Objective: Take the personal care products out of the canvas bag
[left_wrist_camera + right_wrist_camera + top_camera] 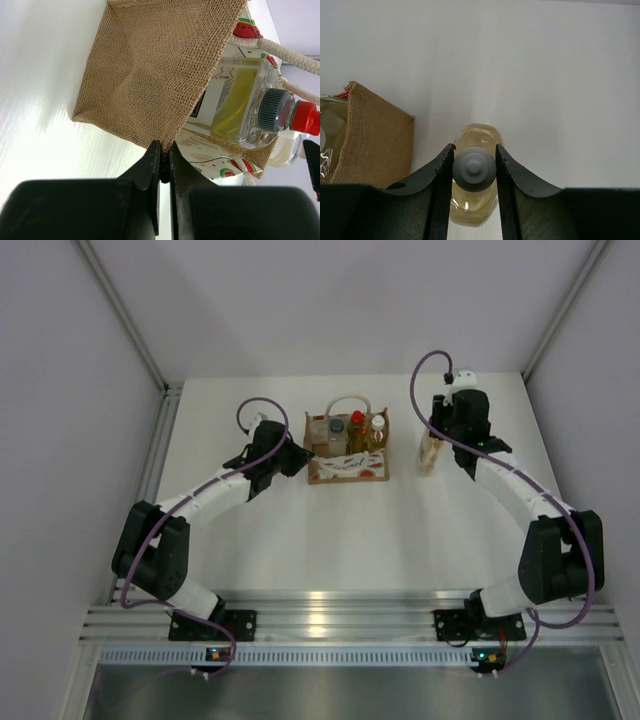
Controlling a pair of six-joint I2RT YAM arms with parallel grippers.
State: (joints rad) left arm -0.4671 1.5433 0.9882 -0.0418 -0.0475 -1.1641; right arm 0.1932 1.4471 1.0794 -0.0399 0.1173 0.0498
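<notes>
The canvas bag (347,468) stands at the table's middle back, burlap sides and white printed front. It holds a squarish pale bottle with a dark grey cap (335,430), a red-capped bottle (357,424) and a white-capped amber bottle (378,430). My left gripper (305,456) is shut on the bag's left burlap edge (150,75), shown in the left wrist view (165,145). My right gripper (432,440) is right of the bag, shut on the cap (474,168) of a slim amber bottle (428,456) held upright outside the bag, at or just above the table.
White walls close in the table at the back and both sides. A metal rail (340,625) runs along the near edge by the arm bases. The bag's burlap side (375,145) is just left of the right gripper.
</notes>
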